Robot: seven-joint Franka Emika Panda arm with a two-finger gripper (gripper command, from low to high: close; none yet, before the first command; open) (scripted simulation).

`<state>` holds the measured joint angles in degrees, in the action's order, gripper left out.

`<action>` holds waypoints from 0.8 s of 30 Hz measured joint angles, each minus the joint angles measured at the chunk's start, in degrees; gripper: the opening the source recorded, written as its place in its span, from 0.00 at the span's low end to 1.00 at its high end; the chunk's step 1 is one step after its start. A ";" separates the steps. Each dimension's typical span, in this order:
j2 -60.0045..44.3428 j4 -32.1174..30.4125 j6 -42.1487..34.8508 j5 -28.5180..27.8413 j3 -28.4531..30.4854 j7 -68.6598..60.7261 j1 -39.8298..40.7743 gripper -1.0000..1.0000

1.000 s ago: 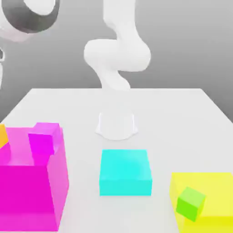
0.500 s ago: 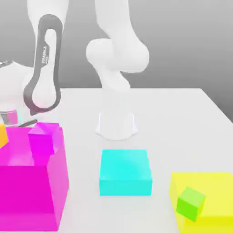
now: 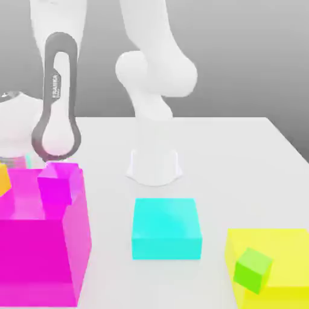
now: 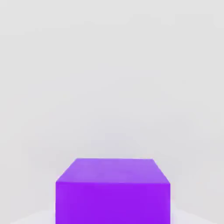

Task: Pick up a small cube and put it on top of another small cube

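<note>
And here we are: the pincer is closed, though whether it has the purple block (image 4: 113, 203) between its tips I can't tell. That block looks like the piece in play, lying squarely below the hand. I judge it light and stiff, smooth enough to slip on a skewed grip, hardly fragile. Take it by two opposite upright faces, centred, leaving its underside free for stacking.

Now, where is it on the desk (image 3: 223, 154)? The hand view gives its flat top and straight edges, but not its place among the rest. The exterior view gives that wider layout: the arm (image 3: 151, 36) reaches over toward the desk's edge on the exterior view's left, behind the big magenta block (image 3: 36, 259). A small magenta cube (image 3: 57, 186) sits by that block's corner. The cyan block (image 3: 166, 226) lies near the middle, and toward the exterior view's right a tilted green cube (image 3: 253, 270) shows against the yellow block (image 3: 289, 256).
</note>
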<state>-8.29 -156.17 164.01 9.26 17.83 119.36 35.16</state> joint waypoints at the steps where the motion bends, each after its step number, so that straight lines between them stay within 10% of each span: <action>1: 0.20 0.02 -0.53 -0.27 -1.19 -0.86 -0.90 0.00; 13: 5.55 19.23 -17.43 -13.91 -4.31 -24.60 -4.63 0.00; 24: 13.43 33.58 -44.02 -12.19 -7.84 -33.81 -11.96 0.00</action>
<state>5.14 -122.59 119.99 -2.93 9.98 85.54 23.20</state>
